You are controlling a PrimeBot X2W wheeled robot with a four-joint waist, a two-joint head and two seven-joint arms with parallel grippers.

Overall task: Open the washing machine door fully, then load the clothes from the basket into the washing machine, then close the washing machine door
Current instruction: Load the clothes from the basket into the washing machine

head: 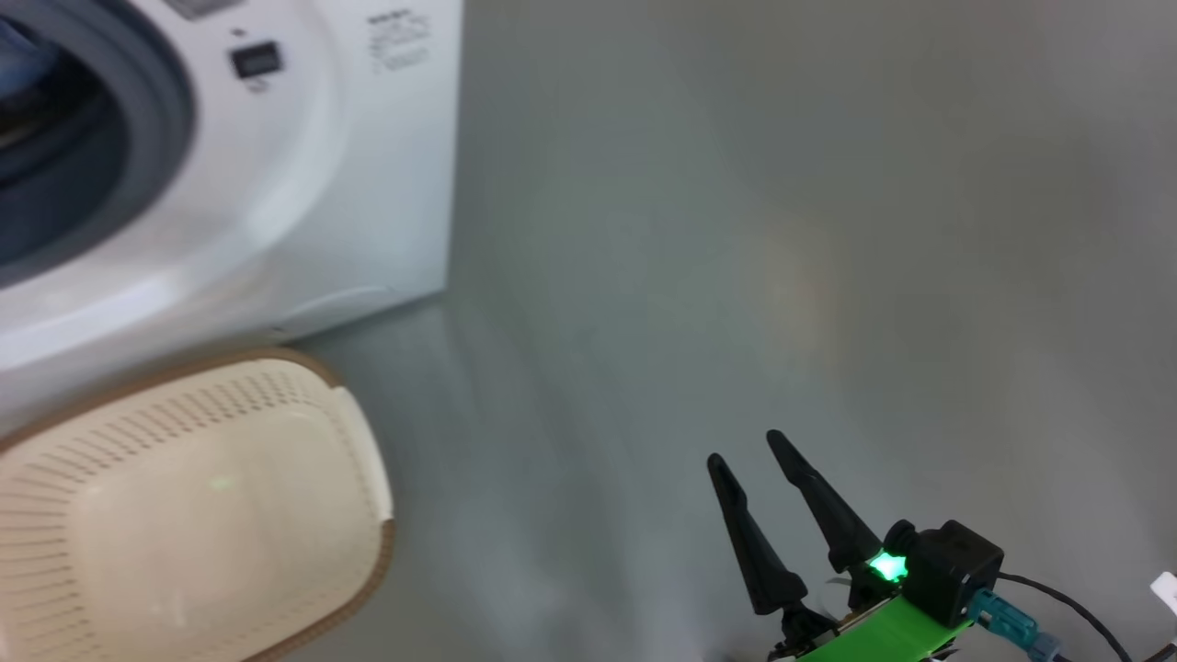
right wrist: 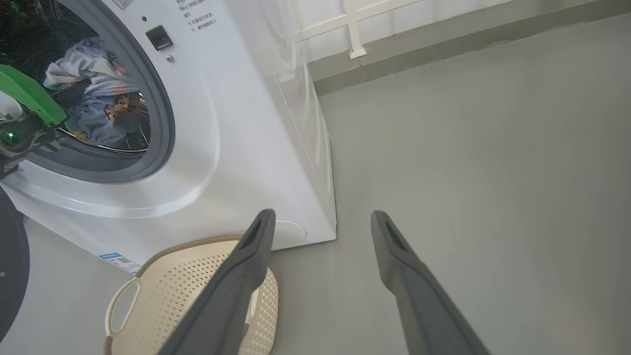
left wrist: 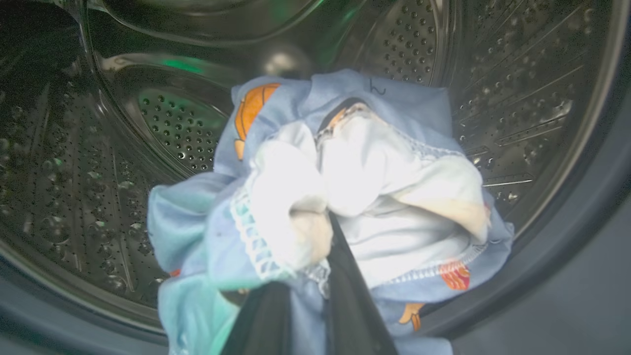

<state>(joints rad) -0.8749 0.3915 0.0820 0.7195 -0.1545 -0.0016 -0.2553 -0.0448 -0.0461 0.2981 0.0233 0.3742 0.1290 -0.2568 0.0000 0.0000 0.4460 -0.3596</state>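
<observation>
In the head view, the right gripper [head: 745,449] is hanging wide open, holding nothing, apart from the basket [head: 363,460] and the washing machine [head: 368,184]. In the left wrist view, the left gripper [left wrist: 305,256] is squeezing the clothes [left wrist: 374,167] just inside the drum [left wrist: 74,172]. In the right wrist view, the clothes are dangling by the opening. Dropping them here could, I think, be leaving cloth on the edge for the door [right wrist: 10,266] to pinch.

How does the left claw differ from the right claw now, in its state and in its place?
The left claw is shut on the clothes; the right claw stands open and holds nothing. The left claw reaches into the steel drum of the washing machine; the right claw is outside it, over the grey floor, near the basket. Both have two long dark fingers.
</observation>
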